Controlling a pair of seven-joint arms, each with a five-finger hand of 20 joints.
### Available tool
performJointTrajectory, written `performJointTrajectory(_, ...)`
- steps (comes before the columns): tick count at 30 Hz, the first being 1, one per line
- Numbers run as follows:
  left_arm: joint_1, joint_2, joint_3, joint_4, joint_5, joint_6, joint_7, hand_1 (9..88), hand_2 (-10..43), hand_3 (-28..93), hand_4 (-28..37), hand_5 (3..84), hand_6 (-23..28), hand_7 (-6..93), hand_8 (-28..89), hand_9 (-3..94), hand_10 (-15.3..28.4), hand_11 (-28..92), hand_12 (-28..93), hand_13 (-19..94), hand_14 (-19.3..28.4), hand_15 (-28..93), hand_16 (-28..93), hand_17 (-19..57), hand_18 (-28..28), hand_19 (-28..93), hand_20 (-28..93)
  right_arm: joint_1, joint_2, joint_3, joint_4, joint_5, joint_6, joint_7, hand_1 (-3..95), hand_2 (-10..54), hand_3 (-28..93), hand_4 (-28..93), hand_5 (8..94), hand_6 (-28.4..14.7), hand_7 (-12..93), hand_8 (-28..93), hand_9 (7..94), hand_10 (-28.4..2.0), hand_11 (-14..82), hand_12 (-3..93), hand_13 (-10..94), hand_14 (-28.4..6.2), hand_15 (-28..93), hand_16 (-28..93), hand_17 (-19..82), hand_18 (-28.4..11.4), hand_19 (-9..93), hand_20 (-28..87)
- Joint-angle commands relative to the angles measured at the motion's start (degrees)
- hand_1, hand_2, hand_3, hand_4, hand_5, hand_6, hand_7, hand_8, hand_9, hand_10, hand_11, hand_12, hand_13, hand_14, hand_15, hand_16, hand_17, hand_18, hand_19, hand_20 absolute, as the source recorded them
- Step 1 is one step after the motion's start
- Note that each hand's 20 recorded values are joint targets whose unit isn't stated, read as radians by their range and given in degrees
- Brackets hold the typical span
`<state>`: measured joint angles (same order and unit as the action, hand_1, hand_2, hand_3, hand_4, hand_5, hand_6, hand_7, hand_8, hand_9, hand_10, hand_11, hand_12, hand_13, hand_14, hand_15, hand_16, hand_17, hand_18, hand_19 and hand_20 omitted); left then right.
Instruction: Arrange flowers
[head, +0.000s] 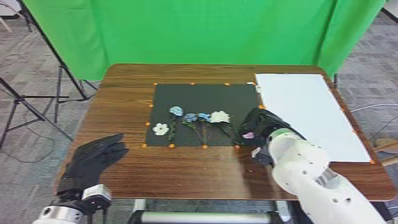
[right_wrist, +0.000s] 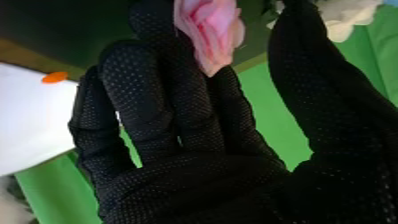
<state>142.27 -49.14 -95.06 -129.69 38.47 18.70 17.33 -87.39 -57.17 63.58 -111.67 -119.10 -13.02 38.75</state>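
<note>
A brown wooden table (head: 195, 175) carries a dark square mat (head: 200, 94) with small orange dots (head: 205, 146) around its edges. A row of artificial flowers lies across the mat. At the left is a white flower (head: 160, 129). Just to its right and a little farther back is a blue flower (head: 176, 110) on a green stem. Next, near the middle, come two small blue blooms (head: 202, 116) side by side, with thin stems running toward the near edge. To their right is a larger, fuller white bloom (head: 218, 117).

The robot's right hand (head: 259, 121), in a black glove, is over the right side of the mat. A pink flower (head: 248, 135) is at the hand, near the mat's near right corner. From the right wrist, the hand (right_wrist: 200, 182) shows long, nearly straight fingers, with the thumb standing well apart from them. The pink petals are at the fingers, on the side facing the thumb, and the thumb does not close on them. Whether the petals touch the glove, I cannot tell.

The robot's left hand (head: 93, 157) is at the near left of the table, its fingers loosely extended and relaxed.

A white sheet (head: 306, 110) lies right of the mat, and a green curtain (head: 213, 35) hangs beyond the table.
</note>
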Motion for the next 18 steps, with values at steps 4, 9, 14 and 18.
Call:
performJointTrajectory(4,0.7,-1.19,-0.22,-0.25,0.58,-0.39,-1.12,30.7,6.4,80,-9.2,50.9,16.3,15.5,-8,42.6,23.1,42,10,32,28.4,63,-13,-6.8,22.6,62,16,-0.9,-0.5,0.0,-0.8,1.7,3.0,-1.2,34.8,-9.5,81,-28,56.7,-6.7,12,-10,75.7,-16.4,26.3,17.0,59,-15.2,74,23,16,-28.4,74,45)
performJointTrajectory(9,0.7,-1.48,-0.31,-0.17,0.90,-0.80,-1.46,30.6,6.3,80,-9.1,50.9,16.3,15.4,-9,42.6,23.1,42,10,32,28.4,63,-13,-6.8,22.7,62,16,-0.7,0.1,0.0,-1.1,0.2,4.1,-0.3,34.1,-9.5,81,-28,56.6,-6.8,12,-10,75.4,-17.0,26.1,16.8,59,-15.6,74,23,16,-28.4,74,45)
performJointTrajectory(14,0.7,-1.27,-0.27,-0.15,0.79,-0.64,-1.47,30.7,6.4,80,-9.1,50.8,16.3,15.5,-8,42.7,23.1,42,10,32,28.4,63,-13,-6.8,22.7,62,16,-0.6,1.7,-0.2,-1.9,-2.9,4.6,0.1,31.2,-8.7,80,-28,55.4,-7.7,11,-10,74.4,-18.5,25.6,16.6,59,-16.7,75,23,16,-28.4,74,45)
performJointTrajectory(18,1.1,-0.62,-0.48,-0.19,0.35,-0.47,-1.31,30.7,6.4,80,-9.1,50.9,16.3,15.5,-9,42.6,23.1,42,10,32,28.4,63,-13,-6.9,22.7,62,16,-1.2,2.7,0.2,-2.6,-5.5,3.4,0.6,27.6,-6.0,78,-27,54.0,-8.9,10,-10,73.3,-20.7,24.8,16.3,58,-18.7,75,22,17,-28.4,74,46)
